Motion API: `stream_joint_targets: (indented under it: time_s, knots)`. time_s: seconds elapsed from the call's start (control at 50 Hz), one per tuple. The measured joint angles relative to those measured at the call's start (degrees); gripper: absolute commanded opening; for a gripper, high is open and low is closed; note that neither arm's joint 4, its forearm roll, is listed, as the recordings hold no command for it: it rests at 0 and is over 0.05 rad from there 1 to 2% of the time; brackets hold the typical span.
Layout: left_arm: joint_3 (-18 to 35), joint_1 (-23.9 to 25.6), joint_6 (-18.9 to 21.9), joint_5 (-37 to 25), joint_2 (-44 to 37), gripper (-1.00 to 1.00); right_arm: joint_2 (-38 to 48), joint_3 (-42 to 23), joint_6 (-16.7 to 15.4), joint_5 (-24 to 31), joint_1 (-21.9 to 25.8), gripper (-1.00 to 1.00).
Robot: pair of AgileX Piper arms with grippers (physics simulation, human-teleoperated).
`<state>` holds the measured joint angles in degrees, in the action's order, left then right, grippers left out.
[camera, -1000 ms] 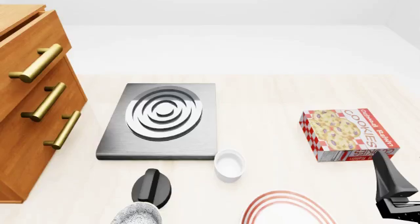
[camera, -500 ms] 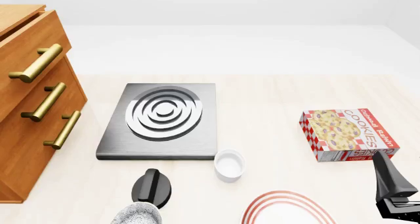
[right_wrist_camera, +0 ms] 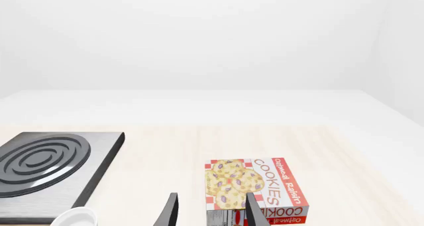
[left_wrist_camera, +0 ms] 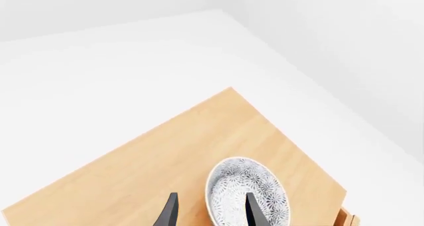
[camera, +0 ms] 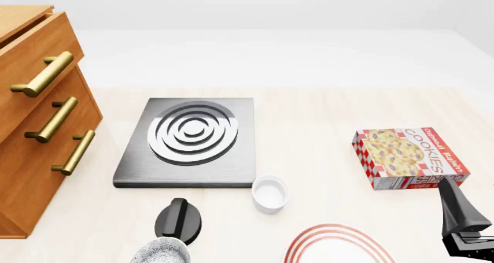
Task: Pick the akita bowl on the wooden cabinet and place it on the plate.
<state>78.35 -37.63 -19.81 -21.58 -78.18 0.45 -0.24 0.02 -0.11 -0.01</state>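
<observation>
In the left wrist view the akita bowl (left_wrist_camera: 248,196), speckled grey-white, rests on the light top of the wooden cabinet (left_wrist_camera: 166,156) near a corner. My left gripper (left_wrist_camera: 212,213) is open just above it. One finger hangs over the bowl's inside and the other outside its rim. The front view shows the cabinet (camera: 39,130) at the left and part of the plate (camera: 339,248), white with red rings, at the bottom edge. My right gripper (right_wrist_camera: 212,213) is open and holds nothing, low at the right (camera: 463,225).
A grey stove (camera: 189,139) with rings lies mid-table, with a small white bowl (camera: 270,193) in front of it. A second speckled bowl (camera: 162,252) and a black rounded object (camera: 179,219) sit at the bottom. A cookies box (camera: 409,158) lies at the right.
</observation>
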Motion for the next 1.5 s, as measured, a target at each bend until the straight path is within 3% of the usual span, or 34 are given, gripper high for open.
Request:
stream_joint_targets:
  time_s: [1.42,1.44,1.5]
  knots:
    - [-1.09,0.83,0.26,4.11,-3.60,1.00,0.00,0.00,0.00,0.00,0.00,1.00]
    - [-1.13,0.87,0.33,4.13,-3.59,-1.00,0.00,0.00,0.00,0.00,0.00,1.00]
    - [-0.93,0.95,0.59,4.19,-3.32,-1.00,0.00,0.00,0.00,0.00,0.00,1.00]
